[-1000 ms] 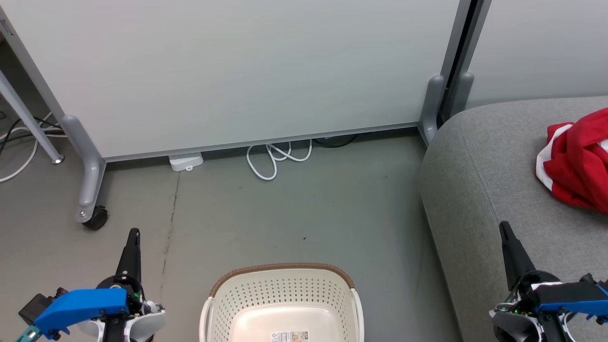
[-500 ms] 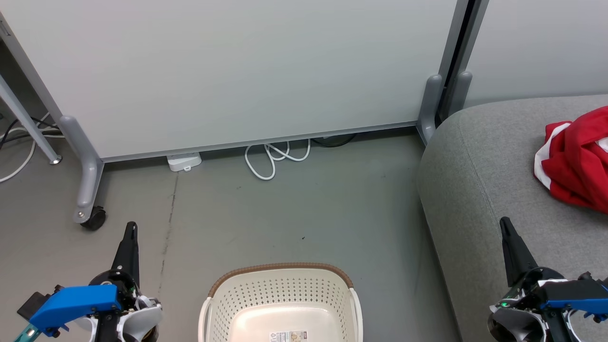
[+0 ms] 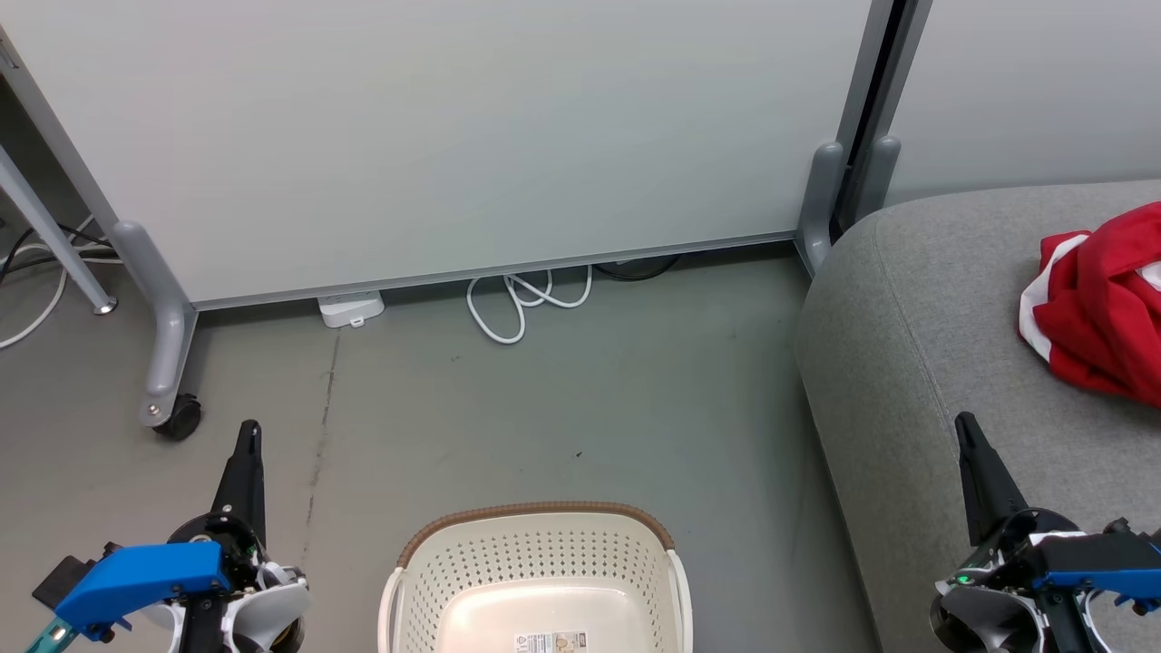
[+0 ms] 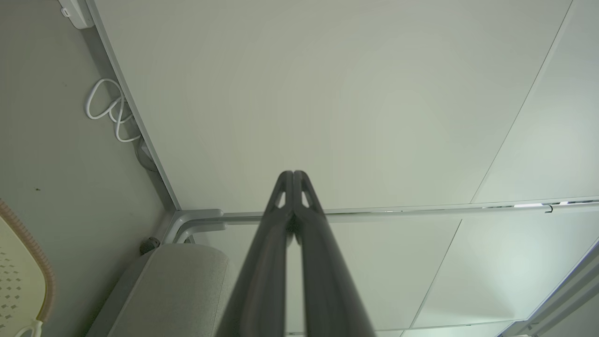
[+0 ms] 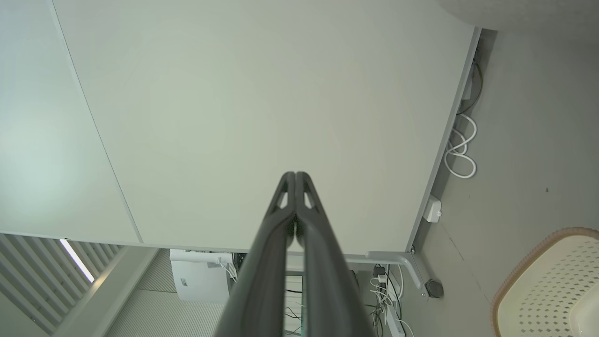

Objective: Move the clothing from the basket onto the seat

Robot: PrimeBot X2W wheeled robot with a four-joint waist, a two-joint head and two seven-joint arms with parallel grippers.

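two grippers, one basket, one seat, one red heap. the left gripper (image 3: 249,428) hangs left of the basket (image 3: 535,511), fingers pressed together on nothing and pointing away from it. the seat (image 3: 907,308) stands right of the basket. the clothing (image 3: 1097,313) lies on the seat, well right of the basket, white stripe facing basketward; the frame edge cuts it, so its long axis is unclear. the right gripper (image 3: 963,423), likewise clenched and holding nothing, hangs right of the basket.

Office corner: pale partition panels on a grey floor.
Large partition panel (image 3: 453,136) stands on grey feet, the left one with a black caster (image 3: 178,419). Second panel (image 3: 1025,91) adjoins at right. Smooth floor (image 3: 590,390) with a thin dark crack (image 3: 319,444). White cable (image 3: 526,304) coiled under the panel's edge, near a white power block (image 3: 350,308). Even light.
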